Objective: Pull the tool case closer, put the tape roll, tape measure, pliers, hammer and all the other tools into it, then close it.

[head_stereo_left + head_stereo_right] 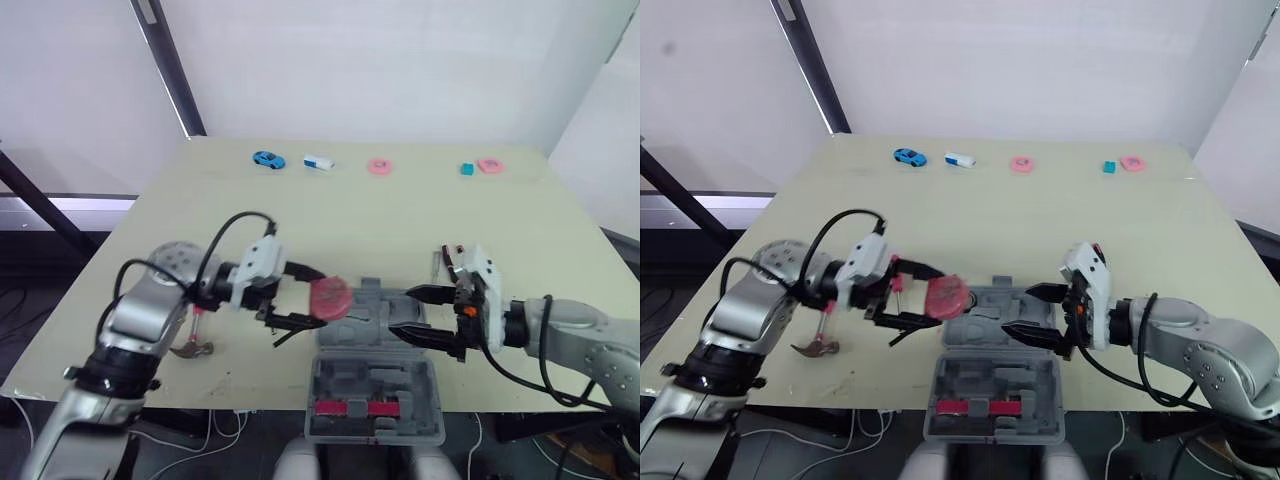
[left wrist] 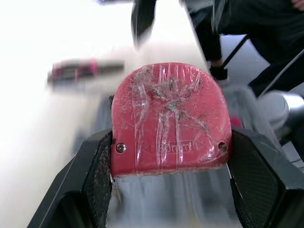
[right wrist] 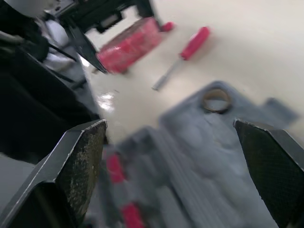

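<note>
With left end effector (image 1: 310, 301) pinching tape measure (image 1: 331, 296), bring it to right end effector, let that grip it, then release. Move spread right end effector (image 1: 400, 312) in to take tape measure.

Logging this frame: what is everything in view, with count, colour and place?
table: 1, beige, under everything
tool case: 1, grey, open, near edge of the table
tape measure: 1, red, held at the case's left edge
tape roll: 1, brownish, in a case recess
screwdriver: 1, red handle, on the table left of the case
hammer: 1, metal head, near left of the table
red pieces: count unclear, case's near half
toy car: 1, blue, far edge
small block: 1, white and blue, far edge
rings: 2, pink, far edge
cube: 1, teal, far edge
left gripper: black, shut on the tape measure
right gripper: black, open, over the case
</note>
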Action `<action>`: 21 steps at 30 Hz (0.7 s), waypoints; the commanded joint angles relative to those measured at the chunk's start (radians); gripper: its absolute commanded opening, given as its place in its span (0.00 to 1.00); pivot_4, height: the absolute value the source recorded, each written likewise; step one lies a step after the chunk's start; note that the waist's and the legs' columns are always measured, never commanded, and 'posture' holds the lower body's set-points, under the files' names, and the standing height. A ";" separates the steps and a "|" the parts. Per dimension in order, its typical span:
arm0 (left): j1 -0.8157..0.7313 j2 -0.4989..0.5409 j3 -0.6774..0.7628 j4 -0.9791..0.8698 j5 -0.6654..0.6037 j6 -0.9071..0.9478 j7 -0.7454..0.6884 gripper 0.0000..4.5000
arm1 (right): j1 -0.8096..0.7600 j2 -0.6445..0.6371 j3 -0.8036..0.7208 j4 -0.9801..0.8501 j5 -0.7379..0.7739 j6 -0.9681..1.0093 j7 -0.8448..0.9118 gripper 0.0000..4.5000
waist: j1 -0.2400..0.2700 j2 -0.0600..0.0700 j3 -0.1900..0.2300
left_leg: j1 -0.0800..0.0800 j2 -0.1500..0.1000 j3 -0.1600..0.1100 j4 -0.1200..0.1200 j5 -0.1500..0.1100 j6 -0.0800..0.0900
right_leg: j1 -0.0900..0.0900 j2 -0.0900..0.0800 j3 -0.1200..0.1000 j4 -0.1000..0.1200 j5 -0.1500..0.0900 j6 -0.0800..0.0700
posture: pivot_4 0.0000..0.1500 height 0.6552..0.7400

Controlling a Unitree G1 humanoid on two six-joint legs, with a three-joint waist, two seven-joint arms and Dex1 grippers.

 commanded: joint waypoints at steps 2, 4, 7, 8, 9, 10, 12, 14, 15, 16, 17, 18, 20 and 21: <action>-0.098 -0.047 -0.065 -0.013 0.037 0.007 0.007 0.67 | -0.091 0.077 -0.043 0.120 0.278 0.126 -0.213 1.00 | -0.004 0.000 0.000 | 0.000 0.000 0.000 0.000 0.000 0.000 | 0.000 0.001 0.000 0.000 0.000 0.000 | 1.00 1.00; -0.127 -0.063 -0.083 -0.008 0.048 0.009 0.006 0.67 | -0.124 0.090 -0.042 0.177 0.410 0.126 -0.319 1.00 | -0.006 0.000 0.000 | 0.000 0.000 0.000 0.000 0.000 0.000 | 0.000 0.001 0.001 0.000 0.001 0.002 | 1.00 1.00; -0.158 -0.074 -0.106 0.001 0.073 -0.011 -0.007 0.67 | -0.162 0.066 -0.015 0.245 0.620 0.086 -0.477 1.00 | -0.011 0.000 0.000 | 0.000 0.000 -0.001 0.000 0.000 0.000 | 0.000 0.001 0.001 0.000 0.002 0.003 | 1.00 1.00; -0.161 -0.074 -0.109 0.003 0.076 -0.013 -0.008 0.67 | -0.168 0.056 -0.005 0.255 0.672 0.069 -0.516 1.00 | -0.013 0.000 0.000 | 0.000 0.000 -0.001 0.000 0.000 0.000 | 0.000 0.001 0.001 0.000 0.002 0.003 | 1.00 1.00; -0.163 -0.076 -0.109 0.005 0.075 -0.013 -0.009 0.67 | -0.172 0.044 0.007 0.263 0.725 0.049 -0.549 1.00 | -0.014 0.000 0.000 | 0.000 0.000 -0.001 -0.001 0.000 0.000 | 0.000 0.001 0.001 0.000 0.002 0.004 | 1.00 1.00; -0.163 -0.077 -0.108 0.005 0.075 -0.011 -0.009 0.67 | -0.173 0.032 0.017 0.266 0.768 0.033 -0.576 1.00 | -0.015 0.000 0.000 | -0.001 0.000 -0.001 -0.001 0.000 0.000 | 0.000 0.001 0.001 0.000 0.002 0.004 | 1.00 1.00; -0.158 -0.074 -0.109 0.009 0.087 -0.039 -0.018 0.67 | -0.172 0.014 0.034 0.280 0.855 -0.011 -0.627 1.00 | -0.021 0.000 0.000 | -0.001 0.000 -0.001 -0.001 0.000 0.000 | 0.000 0.001 0.001 -0.001 0.002 0.004 | 1.00 1.00; -0.153 -0.075 -0.108 0.008 0.091 -0.051 -0.017 0.67 | -0.169 0.006 0.046 0.289 0.882 -0.033 -0.653 1.00 | -0.023 0.000 0.000 | -0.001 0.000 -0.002 -0.001 0.000 0.000 | 0.000 0.001 0.001 -0.001 0.002 0.004 | 1.00 1.00; -0.150 -0.077 -0.107 0.006 0.091 -0.052 -0.012 0.67 | -0.168 0.004 0.053 0.290 0.883 -0.037 -0.660 1.00 | -0.024 0.000 0.000 | -0.001 0.000 -0.002 -0.001 0.000 0.000 | 0.000 0.001 0.001 -0.001 0.002 0.004 | 1.00 1.00; -0.149 -0.078 -0.107 0.005 0.091 -0.054 -0.009 0.67 | -0.167 0.002 0.058 0.290 0.883 -0.041 -0.665 1.00 | -0.025 0.000 0.000 | -0.001 0.000 -0.002 -0.001 0.000 0.000 | 0.000 0.001 0.000 0.000 0.002 0.004 | 1.00 1.00; -0.147 -0.078 -0.108 0.004 0.093 -0.057 -0.007 0.67 | -0.166 0.000 0.064 0.289 0.883 -0.044 -0.670 1.00 | -0.025 0.000 0.000 | -0.001 0.000 -0.002 -0.001 0.000 0.000 | 0.000 0.001 0.001 0.000 0.002 0.004 | 1.00 1.00; -0.145 -0.080 -0.107 0.004 0.096 -0.059 -0.001 0.67 | -0.165 0.002 0.071 0.290 0.883 -0.048 -0.676 0.94 | -0.025 0.000 0.000 | -0.001 0.000 -0.002 -0.001 0.000 0.000 | 0.000 0.001 0.000 0.000 0.002 0.004 | 1.00 1.00; -0.142 -0.082 -0.108 0.005 0.101 -0.065 0.006 0.67 | -0.163 0.004 0.079 0.291 0.883 -0.052 -0.681 0.82 | -0.025 0.000 0.000 | -0.001 0.000 -0.002 -0.001 0.000 0.000 | 0.000 0.001 0.000 -0.001 0.002 0.004 | 1.00 1.00; -0.139 -0.082 -0.108 0.003 0.102 -0.067 0.007 0.67 | -0.162 0.009 0.084 0.291 0.883 -0.054 -0.682 0.74 | -0.025 0.000 0.000 | -0.001 0.000 -0.002 -0.001 0.000 0.000 | 0.000 0.001 0.001 -0.001 0.002 0.004 | 1.00 1.00</action>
